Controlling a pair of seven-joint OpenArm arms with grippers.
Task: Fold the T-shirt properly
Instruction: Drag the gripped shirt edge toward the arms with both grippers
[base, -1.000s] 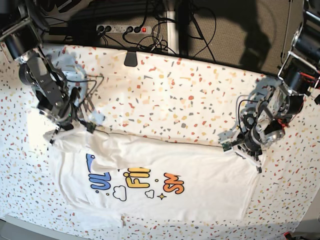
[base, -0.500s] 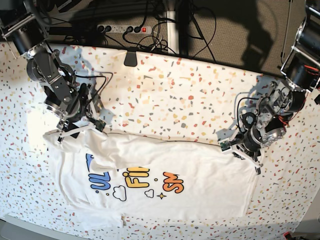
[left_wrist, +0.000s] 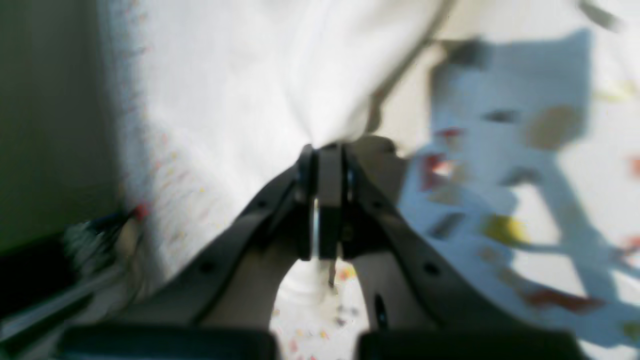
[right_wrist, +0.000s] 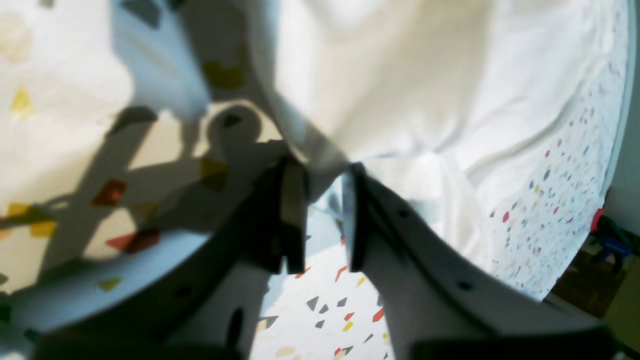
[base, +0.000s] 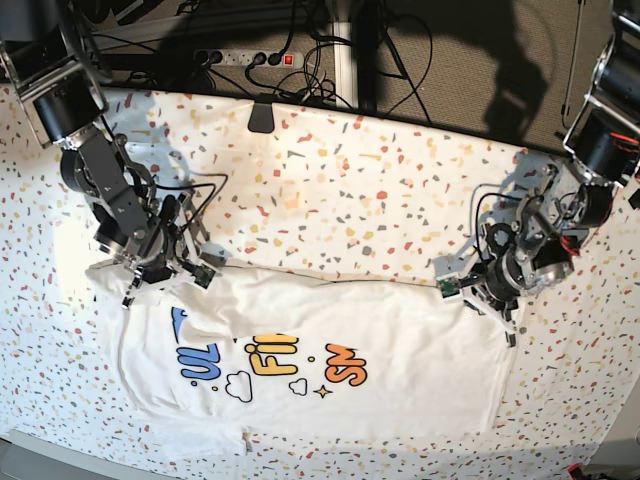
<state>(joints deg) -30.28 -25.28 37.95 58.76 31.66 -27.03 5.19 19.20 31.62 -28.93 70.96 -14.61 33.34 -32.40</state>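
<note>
The T-shirt (base: 310, 350) lies print-up on the speckled desk (base: 330, 180), its far edge folded over a little and both far corners pinched by the arms. The left claw (left_wrist: 325, 150) is clamped tight on the cloth at the shirt's corner on the base view's right; the fabric fans out from the shut tips. The right claw (right_wrist: 322, 175), at the opposite corner, has its jaws a small way apart with a bunched ridge of fabric running between them; the close view is dim there, so I take it as a loose hold rather than a firm one.

That uneven grip looks like the main risk. If both arms lift or pull together, the corner could slide out of the right claw and the shirt would swing from one corner, dragging the print askew. Pulling apart too hard could also stretch the hem or rumple the loose sleeve (base: 110, 280).
</note>
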